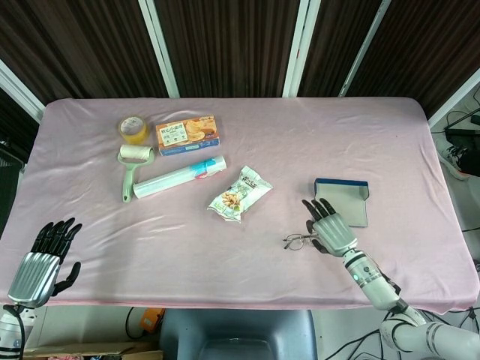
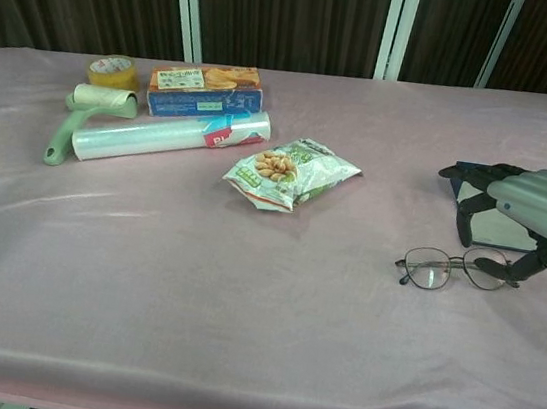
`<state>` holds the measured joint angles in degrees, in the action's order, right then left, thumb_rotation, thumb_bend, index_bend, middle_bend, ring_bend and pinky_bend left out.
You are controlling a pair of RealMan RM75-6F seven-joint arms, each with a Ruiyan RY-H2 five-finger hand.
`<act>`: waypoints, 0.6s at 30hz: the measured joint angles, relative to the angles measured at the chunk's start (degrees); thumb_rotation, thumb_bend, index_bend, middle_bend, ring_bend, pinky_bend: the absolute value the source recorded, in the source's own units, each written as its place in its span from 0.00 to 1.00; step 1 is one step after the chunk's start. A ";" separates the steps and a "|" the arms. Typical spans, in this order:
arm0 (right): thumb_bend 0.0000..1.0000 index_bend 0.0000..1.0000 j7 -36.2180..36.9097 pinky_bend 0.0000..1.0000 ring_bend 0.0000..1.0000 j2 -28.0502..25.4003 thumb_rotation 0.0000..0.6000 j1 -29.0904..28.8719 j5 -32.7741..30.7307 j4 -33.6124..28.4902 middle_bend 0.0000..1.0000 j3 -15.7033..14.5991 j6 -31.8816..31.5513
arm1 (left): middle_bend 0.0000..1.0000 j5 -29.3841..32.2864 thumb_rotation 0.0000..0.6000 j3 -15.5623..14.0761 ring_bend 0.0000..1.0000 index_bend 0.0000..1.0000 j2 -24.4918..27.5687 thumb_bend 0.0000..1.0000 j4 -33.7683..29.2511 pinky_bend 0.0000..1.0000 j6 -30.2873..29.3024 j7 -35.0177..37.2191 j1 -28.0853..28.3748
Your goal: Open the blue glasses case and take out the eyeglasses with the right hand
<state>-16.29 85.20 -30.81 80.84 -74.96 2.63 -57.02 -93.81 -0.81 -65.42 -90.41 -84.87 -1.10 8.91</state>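
Your right hand (image 1: 328,224) hovers spread and empty over the eyeglasses (image 2: 452,267), beside the open blue glasses case (image 1: 343,201). Lower gently and pinch the frame, not the lenses.

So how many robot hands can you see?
2. The left hand hovers off the table's near-left corner; the right hand hovers at the eyeglasses, beside the blue glasses case.

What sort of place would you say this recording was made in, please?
Probably a lab or test room: a table under a pink cloth, dark slatted panels behind, cables on the floor, and assorted household props like a lint roller.
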 measured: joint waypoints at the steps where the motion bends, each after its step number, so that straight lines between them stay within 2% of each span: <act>1: 0.50 0.62 -0.11 0.00 0.00 0.26 1.00 -0.08 -0.08 0.19 0.06 0.01 0.11 | 0.00 0.01 1.00 0.00 0.00 0.00 0.02 0.42 0.01 0.00 -0.02 0.06 -0.01; 12: 0.53 0.63 -1.32 0.00 0.00 1.89 1.00 -0.72 -1.38 1.31 0.07 0.01 1.50 | 0.00 -0.14 1.00 0.01 0.00 0.00 0.19 0.42 0.20 0.00 -0.36 0.58 -0.13; 18: 0.57 0.69 -1.50 0.00 0.00 2.52 1.00 -0.83 -1.60 1.81 0.11 -0.09 1.69 | 0.00 -0.13 1.00 0.05 0.00 0.00 0.23 0.42 0.30 0.00 -0.54 0.93 -0.20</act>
<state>-17.80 87.73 -31.64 79.25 -73.15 2.54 -55.33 -93.94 -0.76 -65.19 -90.11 -85.41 -0.16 8.71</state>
